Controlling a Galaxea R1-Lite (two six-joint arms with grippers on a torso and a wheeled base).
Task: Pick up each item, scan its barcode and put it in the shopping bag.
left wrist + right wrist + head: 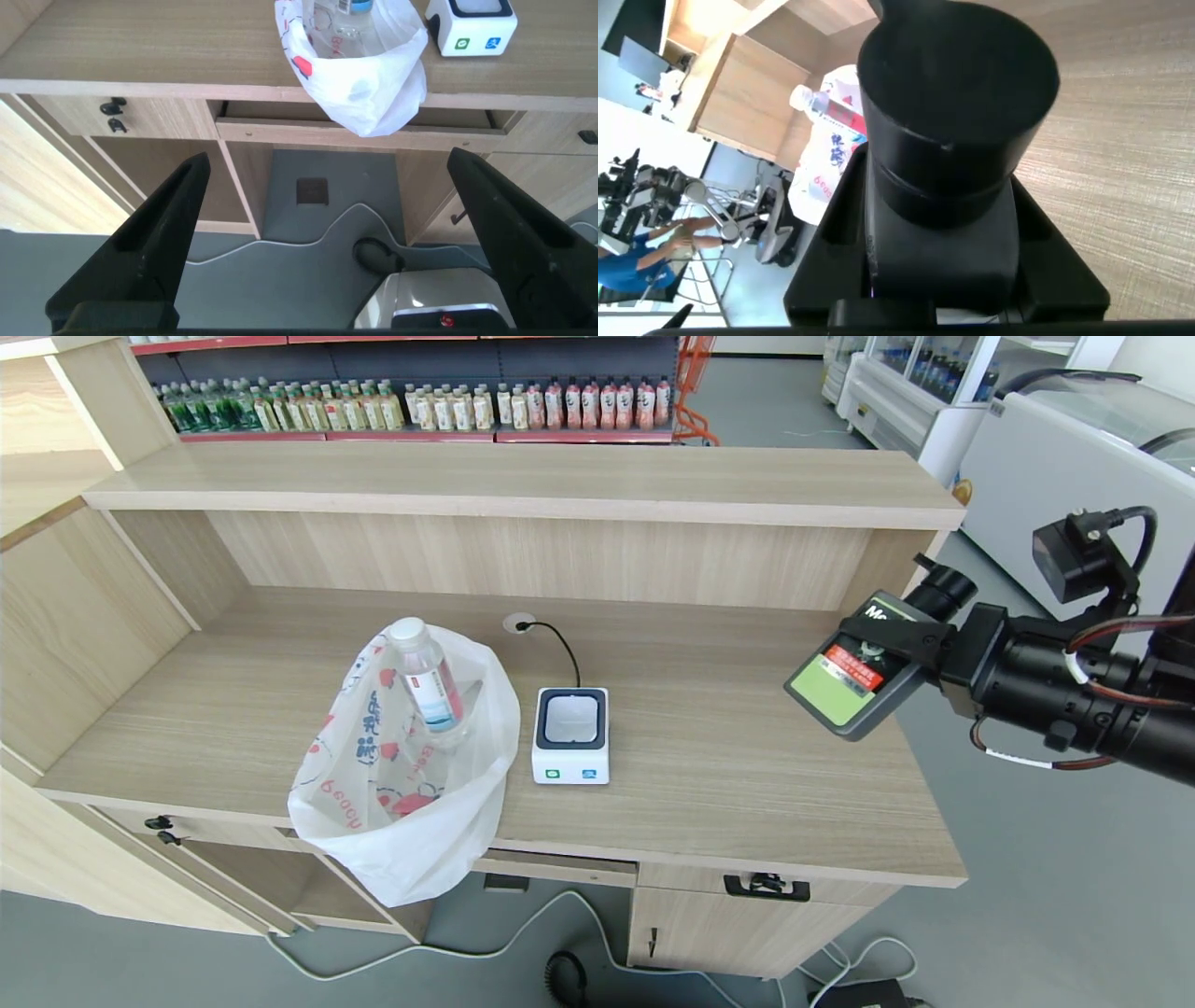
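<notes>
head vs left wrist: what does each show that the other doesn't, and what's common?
Head view, not left wrist: the right tool shut on a dark bottle with a green label, held up near the right end of the counter; the drinks shelf behind. Left wrist, not head: the left tool, open and empty, lower than the counter front. Both: the shopping bag with a bottle in it, hanging over the counter's front edge, and the scanner beside it.
</notes>
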